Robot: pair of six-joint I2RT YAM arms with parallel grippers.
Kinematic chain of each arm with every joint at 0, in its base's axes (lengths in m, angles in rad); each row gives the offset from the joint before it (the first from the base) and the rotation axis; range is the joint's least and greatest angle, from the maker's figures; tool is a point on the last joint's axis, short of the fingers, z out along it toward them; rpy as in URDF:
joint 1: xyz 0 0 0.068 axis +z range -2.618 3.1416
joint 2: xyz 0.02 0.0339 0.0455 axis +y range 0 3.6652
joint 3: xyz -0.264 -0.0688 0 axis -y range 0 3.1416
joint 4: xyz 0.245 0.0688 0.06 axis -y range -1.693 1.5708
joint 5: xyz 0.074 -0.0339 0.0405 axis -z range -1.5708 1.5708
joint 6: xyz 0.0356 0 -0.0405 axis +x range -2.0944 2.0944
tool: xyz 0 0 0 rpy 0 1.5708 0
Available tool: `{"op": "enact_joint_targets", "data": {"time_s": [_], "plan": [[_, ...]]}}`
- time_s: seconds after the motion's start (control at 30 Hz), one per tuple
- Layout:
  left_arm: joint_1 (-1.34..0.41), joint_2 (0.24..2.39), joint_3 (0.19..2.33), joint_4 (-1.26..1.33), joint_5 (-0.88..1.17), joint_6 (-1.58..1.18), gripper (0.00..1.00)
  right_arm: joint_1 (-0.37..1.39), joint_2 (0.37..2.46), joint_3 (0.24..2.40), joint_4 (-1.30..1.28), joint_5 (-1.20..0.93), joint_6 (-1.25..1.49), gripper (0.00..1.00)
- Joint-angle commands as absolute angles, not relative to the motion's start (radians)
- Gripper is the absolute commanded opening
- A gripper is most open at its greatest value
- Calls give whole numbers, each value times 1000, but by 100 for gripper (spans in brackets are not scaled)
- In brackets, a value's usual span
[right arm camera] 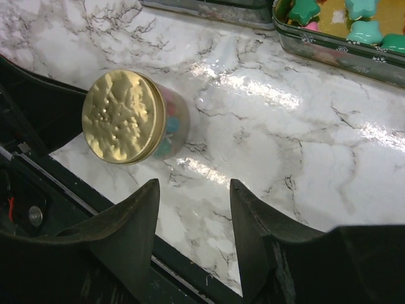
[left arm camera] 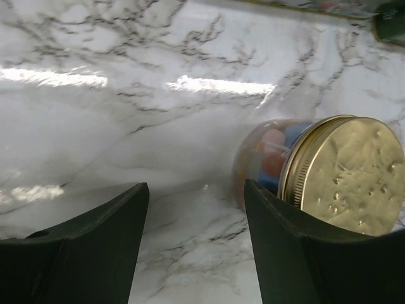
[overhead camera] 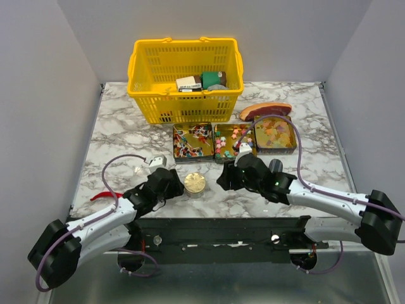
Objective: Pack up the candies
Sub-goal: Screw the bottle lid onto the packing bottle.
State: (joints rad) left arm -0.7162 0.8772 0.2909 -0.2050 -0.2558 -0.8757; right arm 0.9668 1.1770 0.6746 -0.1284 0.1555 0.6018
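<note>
Currently a gold-lidded jar (overhead camera: 194, 184) sits near the table's front edge, lid on, with a few coloured candies (left arm camera: 273, 158) showing through its wall. Most candies lie in three open tins (overhead camera: 213, 142) at mid-table. Judged: one jar filled, bulk unpacked. The left gripper (overhead camera: 172, 182) and right gripper (overhead camera: 226, 177) flank the jar, jaws apart and empty. No writing reads; box labels in the yellow basket (overhead camera: 185, 107) are perhaps printed, but too small.

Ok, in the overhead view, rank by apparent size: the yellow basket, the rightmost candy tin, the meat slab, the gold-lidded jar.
1. The yellow basket, clearly largest.
2. The rightmost candy tin and the meat slab: too close to rank; the slab is longer, the tin deeper.
3. The gold-lidded jar, smallest.
</note>
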Motion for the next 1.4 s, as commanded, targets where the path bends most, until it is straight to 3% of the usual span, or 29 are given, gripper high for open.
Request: {"op": "enact_joint_targets", "data": {"time_s": [0.0,0.2,0.4,0.5,0.6,0.73,0.83,1.1,1.37], "plan": [[-750,975,250,133,-131,-766,73,965,1112,649,-179,212,617,56],[-830,1181,348,244,-162,-667,69,965,1002,614,-218,239,638,56],[-850,1197,394,36,-392,-738,60,965,919,604,-287,270,647,56],[-859,1167,353,-22,-411,-770,58,965,894,604,-301,278,649,56],[-900,1157,290,78,-332,-712,64,963,881,607,-301,276,649,57],[-1006,1202,259,300,-269,-624,84,965,891,623,-304,272,643,57],[-1074,1279,301,354,-307,-592,93,963,902,623,-305,268,649,57],[-1153,1488,365,517,-353,-529,98,965,910,618,-307,256,660,56],[-1178,1623,310,911,-443,-418,99,963,968,638,-330,278,695,56]]}}
